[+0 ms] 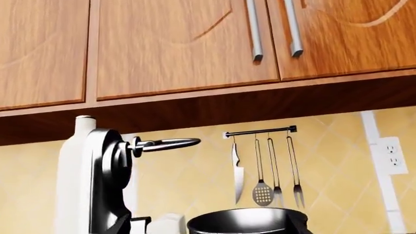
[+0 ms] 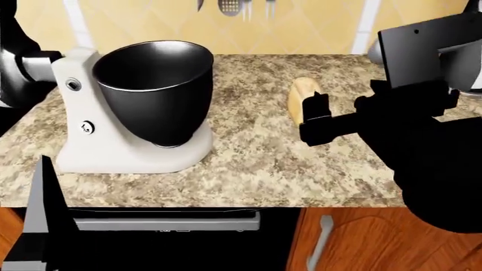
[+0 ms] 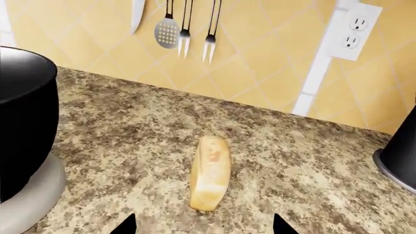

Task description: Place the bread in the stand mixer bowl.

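The bread (image 2: 299, 97), a pale tan oval slice, stands on its edge on the speckled counter, to the right of the stand mixer bowl (image 2: 154, 84). The bowl is glossy black and sits on a white mixer base (image 2: 113, 152). My right gripper (image 2: 315, 121) is open, low over the counter just in front of the bread. In the right wrist view the bread (image 3: 210, 173) lies ahead of the gripper (image 3: 202, 225), between its two wide-apart fingertips (image 3: 126, 225). The left wrist view shows the bowl rim (image 1: 247, 220); the left jaws are hidden.
The black mixer head (image 1: 97, 185) rises at the left. Utensils (image 3: 175, 29) hang on a rail on the tiled wall, next to an outlet (image 3: 354, 29). A black appliance with a round base (image 3: 400, 156) stands at the right. Wooden cabinets (image 1: 182, 44) hang overhead.
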